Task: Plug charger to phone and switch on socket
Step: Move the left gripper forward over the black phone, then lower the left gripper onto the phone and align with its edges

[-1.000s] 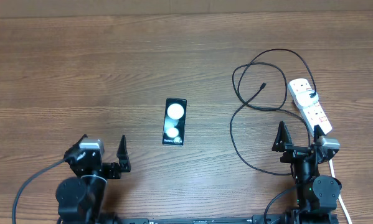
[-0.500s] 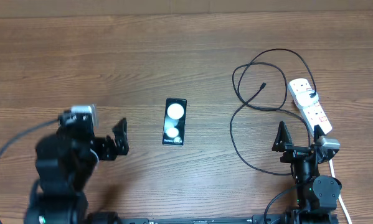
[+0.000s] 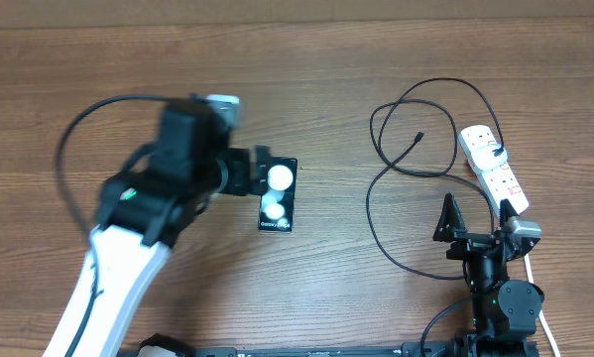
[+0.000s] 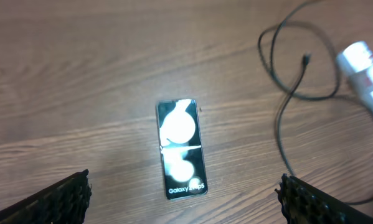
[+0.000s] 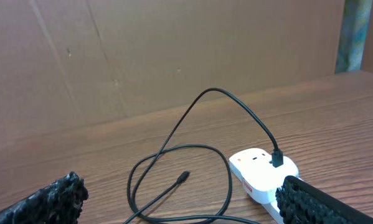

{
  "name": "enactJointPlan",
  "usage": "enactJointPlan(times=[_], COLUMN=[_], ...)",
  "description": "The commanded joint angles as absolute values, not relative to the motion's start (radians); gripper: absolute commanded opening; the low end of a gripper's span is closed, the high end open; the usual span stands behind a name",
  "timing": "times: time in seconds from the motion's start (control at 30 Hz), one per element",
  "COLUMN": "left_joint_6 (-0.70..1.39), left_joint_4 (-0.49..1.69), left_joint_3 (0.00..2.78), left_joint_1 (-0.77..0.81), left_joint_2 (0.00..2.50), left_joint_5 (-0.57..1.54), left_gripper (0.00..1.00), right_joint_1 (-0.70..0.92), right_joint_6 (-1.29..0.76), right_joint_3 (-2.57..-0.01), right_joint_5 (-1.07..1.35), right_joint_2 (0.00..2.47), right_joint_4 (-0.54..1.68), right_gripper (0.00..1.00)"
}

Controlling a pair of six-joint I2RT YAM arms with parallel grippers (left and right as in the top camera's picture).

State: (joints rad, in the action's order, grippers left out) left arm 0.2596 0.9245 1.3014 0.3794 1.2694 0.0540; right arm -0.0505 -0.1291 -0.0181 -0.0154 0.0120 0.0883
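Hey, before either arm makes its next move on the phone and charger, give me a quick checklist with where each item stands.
1. The left gripper is open: ok.
2. The phone lies flat on the table, centred in the left wrist view: ok.
3. The charger has its tip lying free, nothing on it: ok.
4. Its other end sits in the socket: ok.
5. The right gripper is open, near the socket: ok.
6. Socket switch position: cannot tell.

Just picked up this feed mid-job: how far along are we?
Done: the charger has its plug in the socket. In hand: the open left tool hovers over the phone, holding nothing. Left: connector tip lies loose on the table, away from the phone; the socket is untouched. Right tool open, empty.
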Motion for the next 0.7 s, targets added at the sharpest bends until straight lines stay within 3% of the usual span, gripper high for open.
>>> enactJointPlan(times=[0.0, 0.23, 0.67], left_joint_6=[0.319, 0.345, 0.344], left_joint_4=[0.931, 0.886, 0.884], left_joint_3=[1.328, 1.328, 1.327], left_joint_1=[0.447, 0.477, 0.501], left_joint_2=[1.354, 1.532, 1.822], left_joint_5=[-0.05, 0.035, -0.026], left_gripper=[1.0, 1.0, 1.0], right_joint_1=[-0.045, -0.045, -0.045], right_joint_6=[-0.123, -0.123, -0.123], right_joint_3=[-0.008, -0.008, -0.008], right_joint_5=[-0.022, -0.022, -0.022], right_joint_2=[0.003, 0.003, 0.003], right_joint_4=[0.081, 0.081, 0.081], right_gripper=[1.0, 1.0, 1.0])
